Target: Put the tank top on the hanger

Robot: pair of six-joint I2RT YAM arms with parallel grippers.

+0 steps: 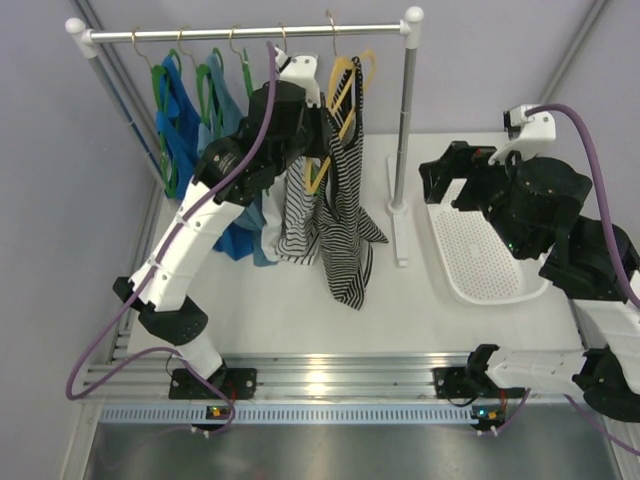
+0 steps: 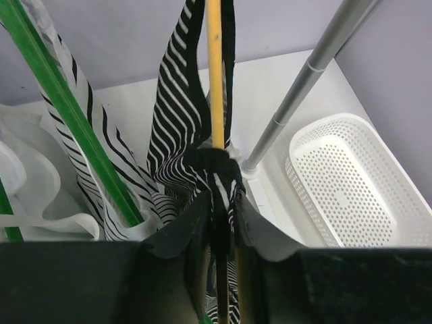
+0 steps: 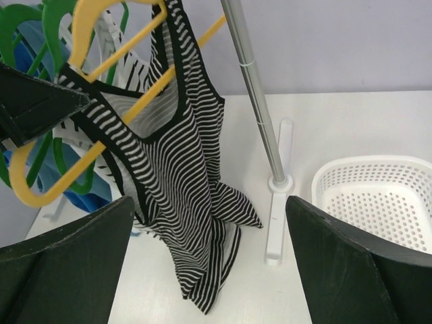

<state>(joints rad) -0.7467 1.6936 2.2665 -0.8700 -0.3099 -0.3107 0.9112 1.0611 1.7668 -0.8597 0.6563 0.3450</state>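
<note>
Fabric hides the tip of the left arm [image 1: 185, 235] in the overhead view, where it reaches up to the clothes rail [image 1: 240, 32], so its grip cannot be read there. The tank top [image 1: 345, 215], dark with narrow white stripes and black edging, hangs from the yellow hanger [image 1: 345, 85] near the rail's right end. Its hem is bunched on the white table [image 1: 300, 310], and a paler striped top [image 1: 297, 215] hangs just beside it. The right arm [image 1: 560, 220] hangs over a white basket [image 1: 480, 260].

In the left wrist view the left gripper [image 2: 221, 209] has its jaws almost closed, with striped cloth and black edging pinched between them. The hanger's yellow bar comes down to that edging just above the fingertips. Whether the bar itself is also gripped is hard to tell. A green hanger [image 2: 67, 115] crosses on the left.

In the right wrist view the right gripper [image 3: 209, 202] stands wide open with nothing in it, well apart from the cloth, and the frame cuts off its fingers [image 3: 67, 263]. The hanger is tilted, one arm running through the top's neck opening. Its hook is out of frame.
</note>
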